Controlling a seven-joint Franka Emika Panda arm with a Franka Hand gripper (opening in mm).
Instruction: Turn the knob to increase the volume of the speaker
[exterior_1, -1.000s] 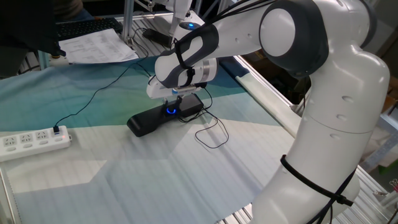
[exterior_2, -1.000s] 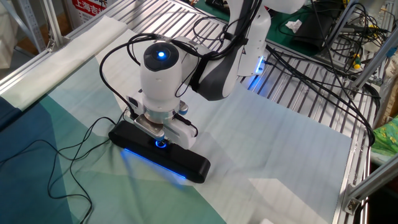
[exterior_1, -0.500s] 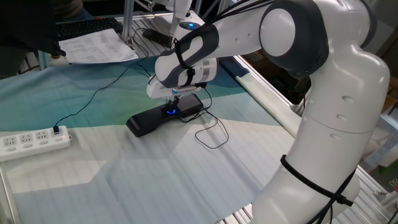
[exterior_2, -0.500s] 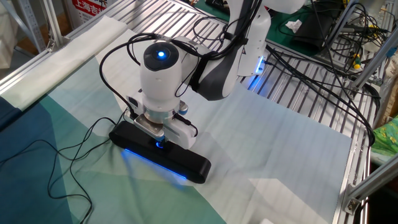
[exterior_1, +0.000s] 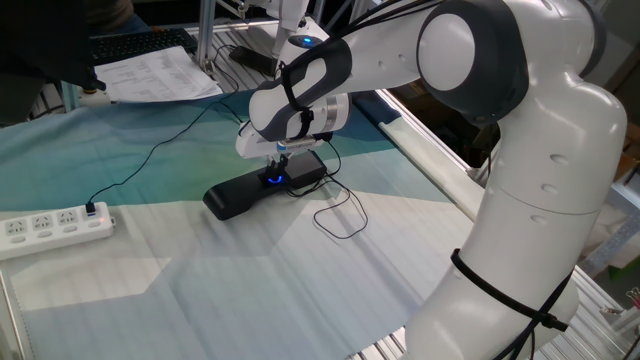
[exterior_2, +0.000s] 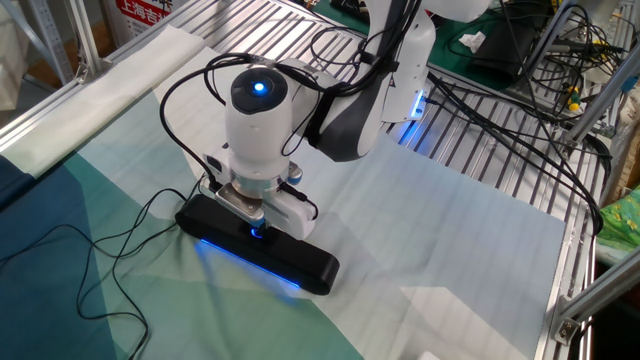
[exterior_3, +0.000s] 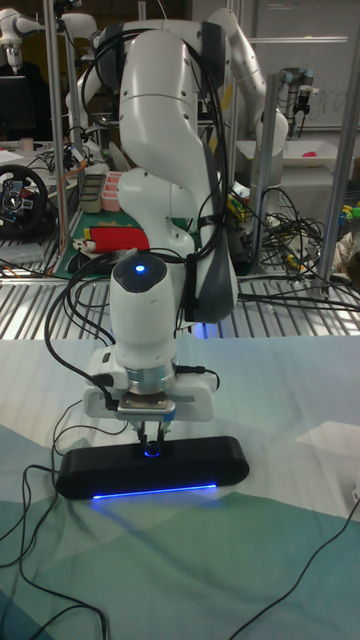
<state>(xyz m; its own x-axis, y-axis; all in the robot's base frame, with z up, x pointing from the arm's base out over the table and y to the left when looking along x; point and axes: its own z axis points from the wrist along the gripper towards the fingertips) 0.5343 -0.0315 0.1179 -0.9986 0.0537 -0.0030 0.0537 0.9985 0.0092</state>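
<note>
The speaker (exterior_1: 237, 197) (exterior_2: 285, 257) (exterior_3: 200, 468) is a long black bar lying on the teal and white cloth, with a blue strip glowing along its front. Its knob (exterior_1: 273, 180) (exterior_2: 257, 232) (exterior_3: 152, 452) sits on top near the middle and shows only as a small blue glow between the fingers. My gripper (exterior_1: 277, 168) (exterior_2: 253, 218) (exterior_3: 152, 440) points straight down onto the knob. Its fingers (exterior_3: 145, 433) are still wide apart, on either side of the knob, which they mostly hide.
A white power strip (exterior_1: 55, 225) lies at the left edge, with a thin black cable (exterior_1: 150, 160) running to the speaker. More cable loops (exterior_1: 340, 212) lie beside the speaker. Papers (exterior_1: 160, 75) sit at the back. Bare metal slats (exterior_2: 480, 150) border the cloth.
</note>
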